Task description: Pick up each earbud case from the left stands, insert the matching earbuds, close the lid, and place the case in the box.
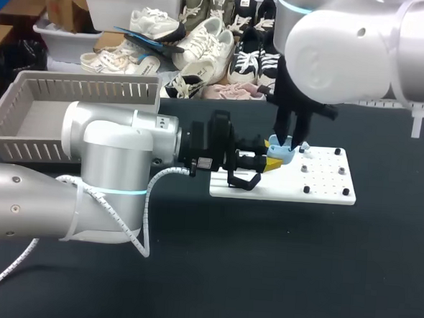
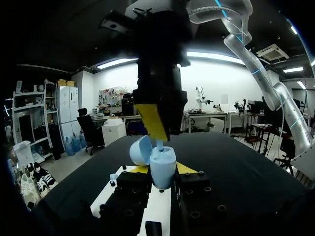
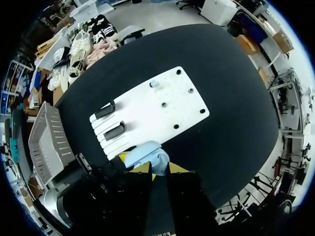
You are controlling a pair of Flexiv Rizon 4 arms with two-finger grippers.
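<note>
Left gripper [image 2: 162,171] is clamped on the body of the light blue earbud case [image 2: 162,162] from both sides. It holds the case upright just above the white board [image 1: 326,184] with the lid [image 2: 140,150] flipped open, basically a vise so the opening faces up. Right gripper [image 3: 157,169] comes straight down over it, fingers pinched narrow on a small earbud [image 2: 159,144] sitting right at the mouth of the case. I'd guess it's mid-insert. The box [image 1: 27,119] is well off to the left side for later
</note>
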